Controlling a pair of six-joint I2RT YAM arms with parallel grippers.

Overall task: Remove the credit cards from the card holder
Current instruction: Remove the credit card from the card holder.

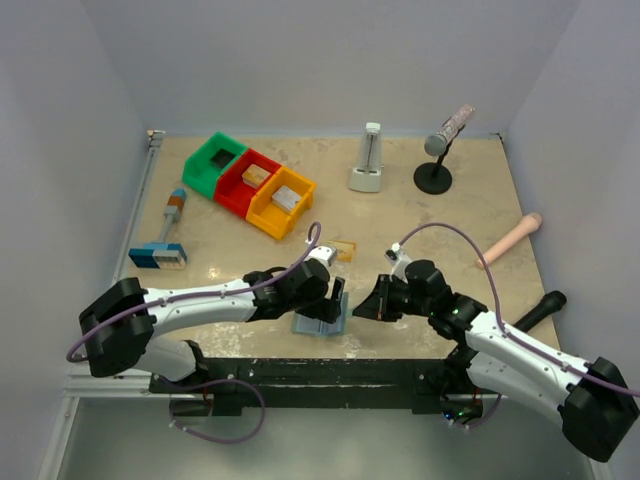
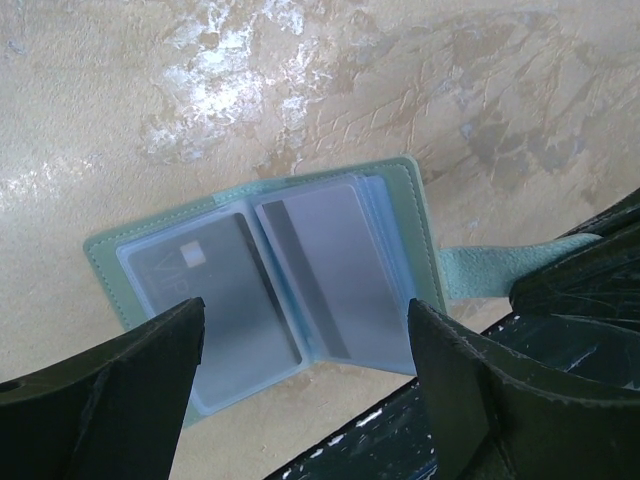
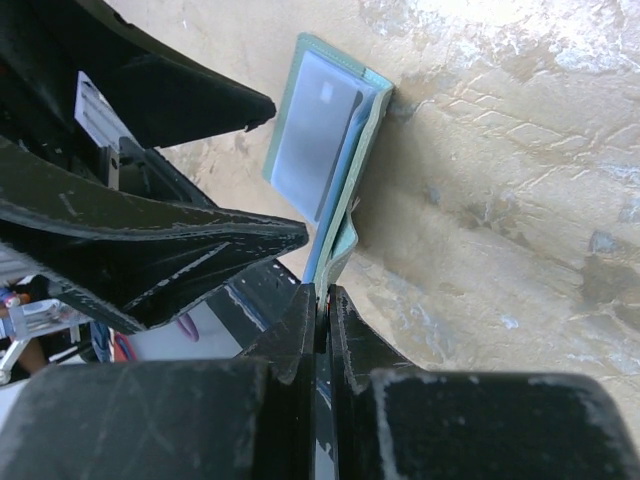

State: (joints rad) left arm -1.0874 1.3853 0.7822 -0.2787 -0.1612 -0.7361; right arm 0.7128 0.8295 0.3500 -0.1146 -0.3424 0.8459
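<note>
The left gripper (image 2: 305, 325) hung directly over the open card holder (image 2: 262, 262) with its jaws spread wide. One of its fingers (image 2: 120, 400) stood off each side of the two panels, and neither touched them. Below it the holder was held up off the table (image 2: 300, 90) with its inside face up. A pale grey card (image 2: 215, 300) showed through the clear sleeve nearer the gripper's left finger, and a second grey card (image 2: 325, 270) through the sleeve nearer its right finger. The wide stance read as lining up for a reach into a sleeve, with room to come down around a card's edge instead of landing on the panel.

Just to the right of the left gripper, the right gripper (image 3: 322, 300) was pressed together on the holder's side tab (image 3: 338, 252). That pinch most likely kept the bifold spread open. It would also stop the holder sliding or folding shut while the other arm worked at the cards.

Just beyond the left gripper, apart from the holder, an orange-gold card (image 1: 345, 250) lay on the table, apparently already out. The grey cards were not yet drawn, and the thin sleeves looked likely to cling to them.
</note>
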